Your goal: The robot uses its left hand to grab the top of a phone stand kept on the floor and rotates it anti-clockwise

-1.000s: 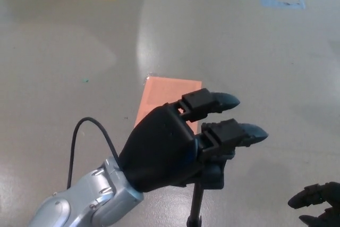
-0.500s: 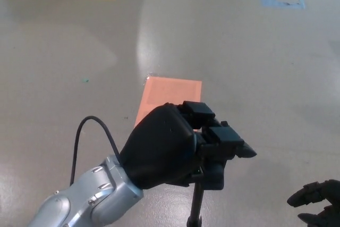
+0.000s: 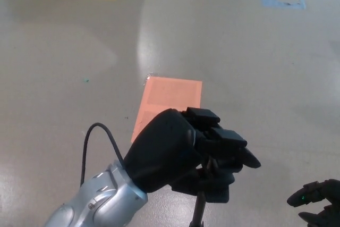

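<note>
1. Black left hand (image 3: 183, 155) with thick fingers (image 3: 234, 142): spread out straight a second ago, now curled down tight around the top of the thin black phone stand pole (image 3: 200, 212).
2. Moved a little to the right and lower in the picture.
3. Thin black cable loop (image 3: 101, 142) on the silver forearm (image 3: 101, 206) shifted right along with it.

Left hand (image 3: 183, 152) clenched around phone stand (image 3: 200, 211) top; orange floor patch (image 3: 169, 99) beyond.
</note>
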